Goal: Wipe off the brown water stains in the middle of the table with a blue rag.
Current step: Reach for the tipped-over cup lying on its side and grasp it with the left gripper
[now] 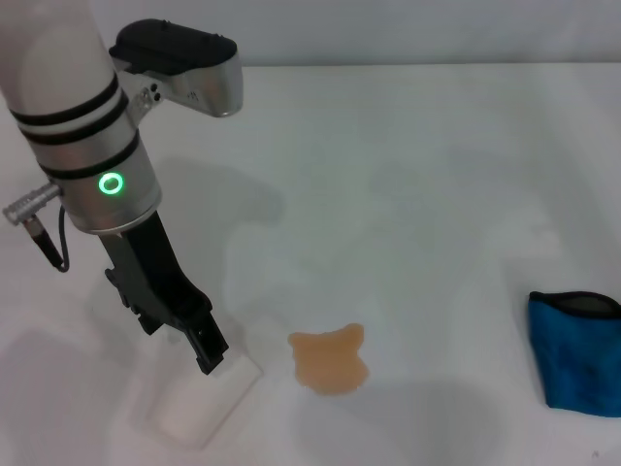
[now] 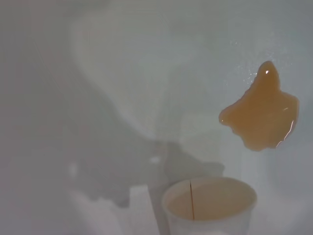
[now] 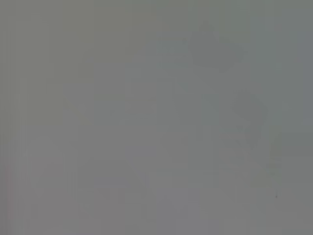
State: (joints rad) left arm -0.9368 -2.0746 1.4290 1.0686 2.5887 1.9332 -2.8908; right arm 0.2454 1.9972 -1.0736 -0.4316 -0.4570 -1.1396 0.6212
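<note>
While left gripper (image 1: 209, 351) is open near paper cup (image 1: 199, 396) lying sideways, brown water stains (image 1: 332, 359) are seen just beside; blue rag (image 1: 576, 351) sits at table (image 1: 417, 175) right edge, open surface between. Cup's tan inside (image 2: 210, 198) shown only by left wrist view.

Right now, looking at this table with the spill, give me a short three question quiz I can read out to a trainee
1. True or false: the blue rag already covers the brown water stains.
2. Which gripper is at the white paper cup? A. left gripper B. right gripper
3. Fill in: in the head view, the rag lies on the table toward the robot's ____ side.

Key: 1. False, they lie apart. 2. A. 3. right.
</note>
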